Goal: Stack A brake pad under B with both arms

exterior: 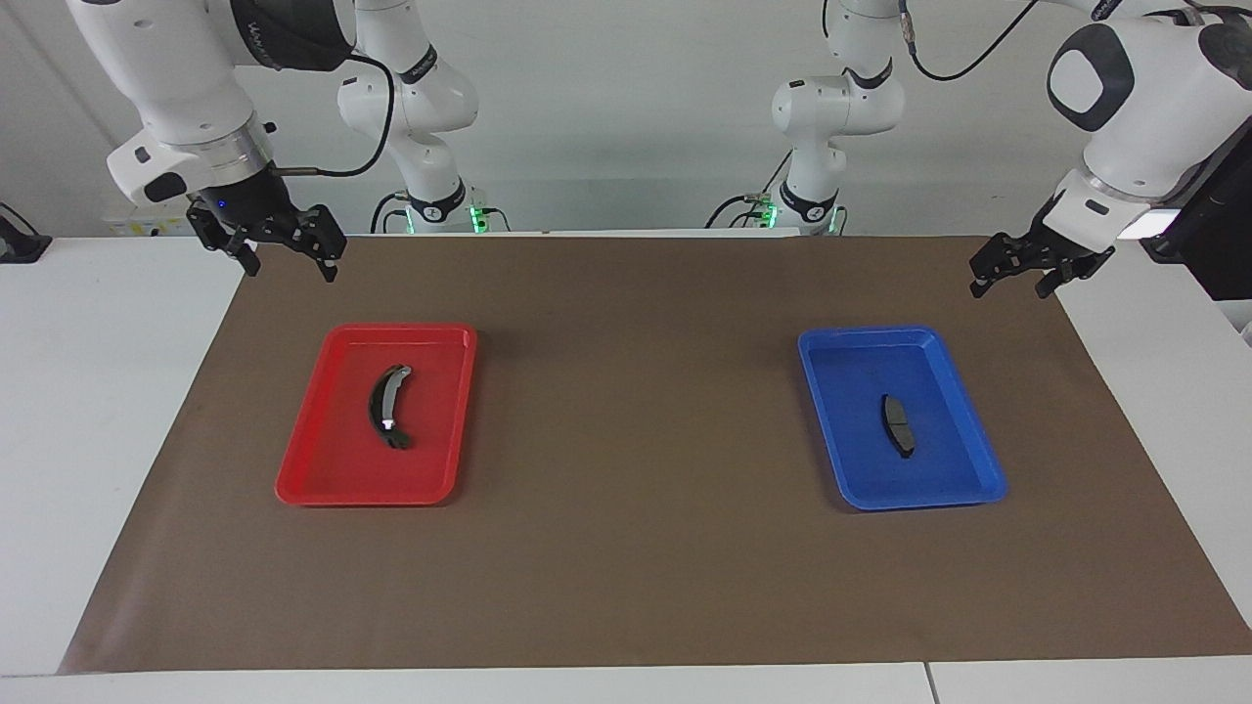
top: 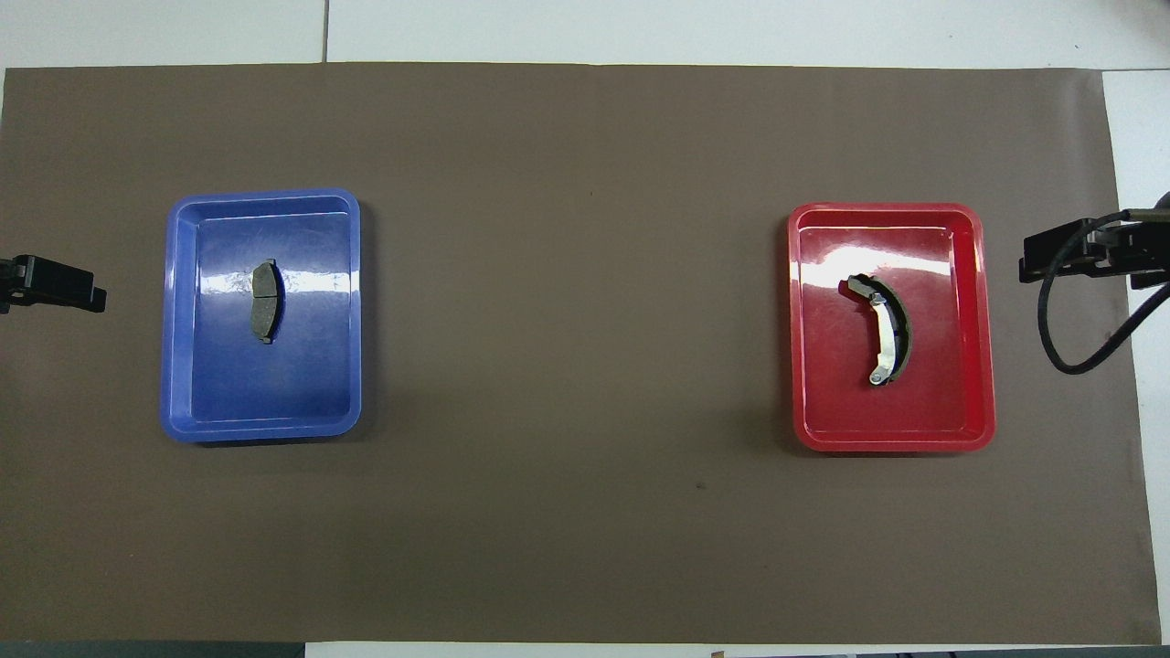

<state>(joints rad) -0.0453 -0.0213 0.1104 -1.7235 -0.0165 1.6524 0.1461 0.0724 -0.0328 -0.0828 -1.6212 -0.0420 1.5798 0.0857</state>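
**Clerk:** Facing view, item one: A brake pad (exterior: 897,424), short, plain dark grey, flat in the blue tray (exterior: 831,411) toward the left arm's end of the table. Item two: B (exterior: 388,407), long, curved, silvery band, in the red tray (exterior: 313,460) toward the right arm's end.

**Checker:** Grippers?

**Clerk:** Left gripper (exterior: 1012,277) raised over the brown mat's (exterior: 636,548) corner, fingers parted, holding nothing. Right gripper (exterior: 290,256) raised over the other robot-side corner, fingers spread, empty. Both waiting.

**Checker:** Overhead view?

**Clerk:** A brake pad (top: 264,301) near the middle of the blue tray (top: 183,366); B (top: 884,330) in the red tray (top: 978,366). Left gripper (top: 55,283) and right gripper (top: 1079,254) show only at the edges, well apart from either tray.

**Checker:** Progress?

**Clerk:** None, by my reading. Pads untouched, in separate trays, well apart. Outstanding: both picks, setting A down, placing B on top.
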